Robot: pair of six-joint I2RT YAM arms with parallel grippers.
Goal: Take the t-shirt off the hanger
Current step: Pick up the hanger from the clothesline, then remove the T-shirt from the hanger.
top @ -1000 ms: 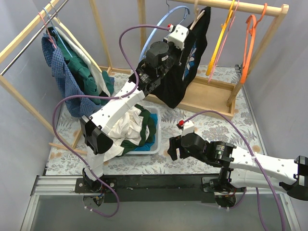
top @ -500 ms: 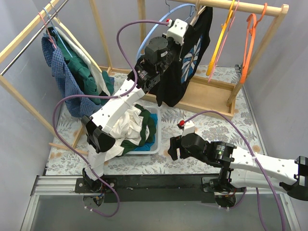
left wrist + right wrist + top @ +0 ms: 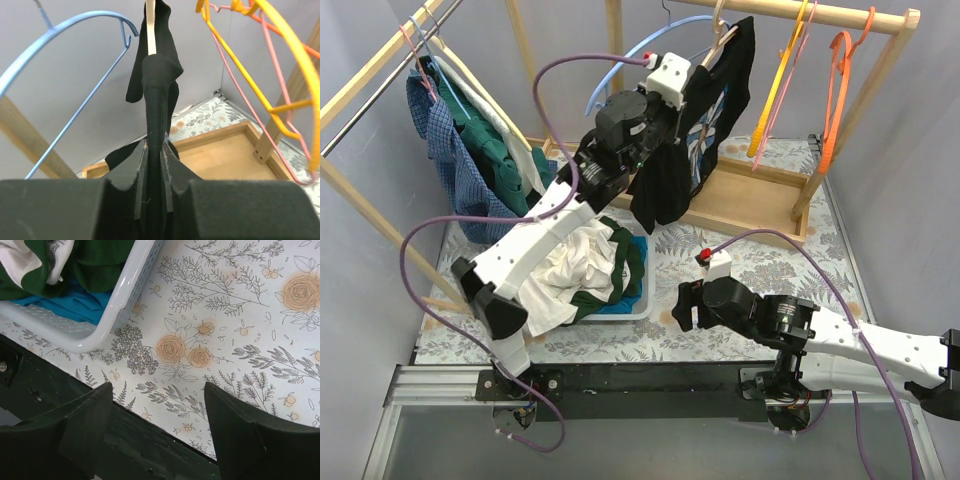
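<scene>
- Left gripper (image 3: 156, 150) pinches the black t-shirt (image 3: 159, 75), seemingly lifting it and the wooden hanger (image 3: 150, 30) off the rail.
- Right gripper (image 3: 159, 410) gapes wide, empty.
- Next: slip the shoulder free.

No text, label, brand or number can be read in any view. The print on the black t-shirt (image 3: 665, 195) is only a pale pattern.
</scene>
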